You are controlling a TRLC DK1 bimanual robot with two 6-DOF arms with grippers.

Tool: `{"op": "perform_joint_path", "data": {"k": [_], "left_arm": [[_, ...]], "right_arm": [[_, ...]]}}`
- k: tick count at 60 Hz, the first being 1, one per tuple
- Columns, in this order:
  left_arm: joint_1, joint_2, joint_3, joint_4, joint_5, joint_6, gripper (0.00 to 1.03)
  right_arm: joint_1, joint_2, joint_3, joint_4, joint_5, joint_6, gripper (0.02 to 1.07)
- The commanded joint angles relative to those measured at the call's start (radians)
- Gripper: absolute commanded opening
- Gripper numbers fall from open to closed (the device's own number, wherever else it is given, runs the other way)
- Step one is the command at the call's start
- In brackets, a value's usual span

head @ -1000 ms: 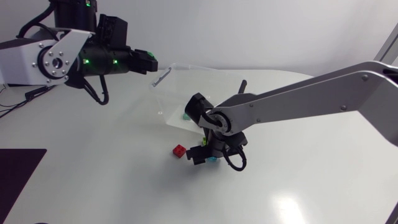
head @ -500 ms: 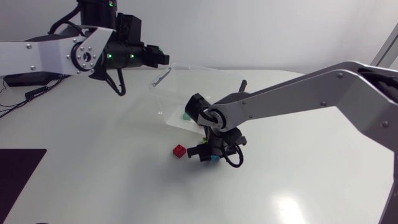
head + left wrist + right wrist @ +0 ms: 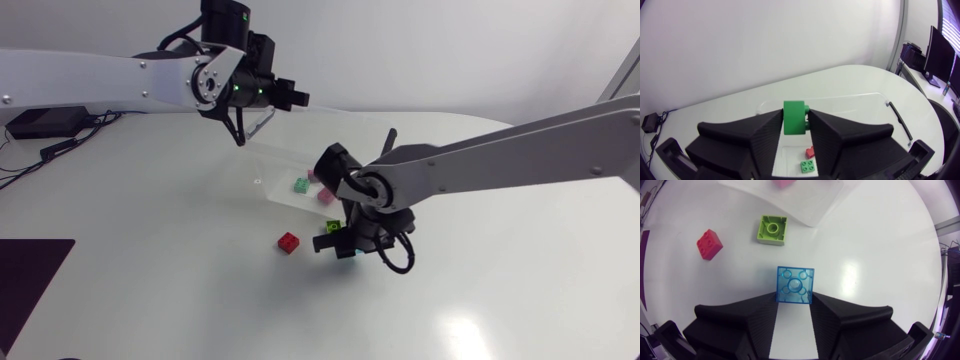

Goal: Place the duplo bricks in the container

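- Left wrist view: the left gripper [image 3: 795, 114] clamps the green brick [image 3: 793, 125] from both sides, over the container's [image 3: 860, 107] far-left rim. The container floor lies below, nearer and rightward.
- Nearer still, the blue brick [image 3: 795, 284] sits at the right gripper's [image 3: 795, 301] tip; grip unclear.

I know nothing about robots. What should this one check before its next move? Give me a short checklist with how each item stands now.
1. Green duplo brick held by the left gripper: ok, a finger presses each side.
2. Left gripper above the clear plastic container: ok, the container lies below it.
3. Translucent blue brick held by the right gripper: ok, though only at the fingertips.
4. Lime-green brick and red brick in the container: not ok, both lie on the white table outside it.
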Motion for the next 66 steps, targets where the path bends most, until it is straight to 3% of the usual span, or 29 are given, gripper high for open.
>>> {"op": "perform_joint_path", "data": {"k": [1,4,12,20,39,52,66], "left_arm": [[-0.005,0.051,0.06,-0.035,-0.01,-0.008,0.72],[-0.003,0.058,0.071,-0.06,-0.016,-0.01,0.8],[0.009,0.013,0.068,-0.119,-0.018,-0.014,0.88],[0.012,-0.17,-0.057,-0.156,-0.01,-0.004,0.87],[0.016,-0.532,-0.477,-0.214,0.126,0.115,0.84],[-0.033,-0.513,-0.652,-0.205,0.177,0.197,0.84],[-0.076,-0.312,-0.649,-0.127,0.182,0.245,0.84]], "right_arm": [[0.004,-0.114,-0.029,-0.026,0.008,-0.005,0.37],[0.004,-0.18,-0.025,-0.061,0.008,-0.006,0.37],[-0.004,-0.297,0.037,-0.132,0.021,-0.022,0.37],[-0.025,-0.328,0.142,-0.186,0.028,-0.036,0.37],[-0.123,-0.182,0.38,-0.141,0.039,-0.08,0.37],[-0.154,0.011,0.527,-0.101,0.034,-0.098,0.37],[-0.176,0.186,0.672,-0.092,0.03,-0.126,0.39]]}}
